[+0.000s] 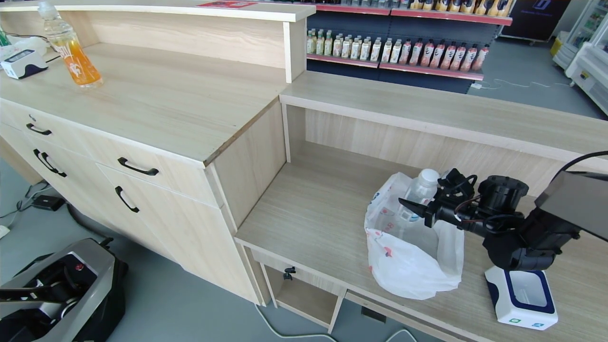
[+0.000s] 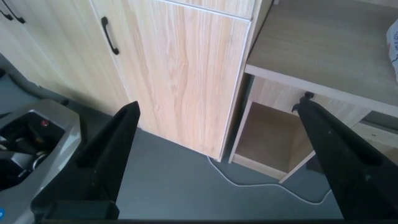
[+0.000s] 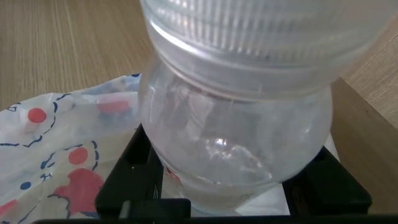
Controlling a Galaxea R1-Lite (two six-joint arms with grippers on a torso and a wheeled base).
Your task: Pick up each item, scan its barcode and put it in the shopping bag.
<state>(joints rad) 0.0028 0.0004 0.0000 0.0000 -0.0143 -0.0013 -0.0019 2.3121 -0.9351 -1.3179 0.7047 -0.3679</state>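
Water bottle [image 1: 420, 192], clear ribbed plastic with a white cap, is clamped in the right gripper [image 1: 422, 203] at the lower right of the head view. Its lower half is at the mouth of the shopping bag [image 1: 408, 266], thin crinkled white film printed in red and blue. It looks nearly bagged, only release pending. An orange drink bottle [image 1: 71, 50] stands on the pale wood-grain counter [image 1: 190, 109] at upper left, not yet bagged. The left gripper [image 2: 219, 106] hangs spread wide, empty.

Right arm [image 1: 522, 237]: matte black, chunky rounded joint housings, flat grey panel on upper link. Thick black cable [image 1: 582, 159] arches off it. Thin red and black wires [image 1: 463, 205] loop at wrist. Left pincer [image 2: 221, 152]: two plain black wedge fingers [image 2: 109, 155], tapering.
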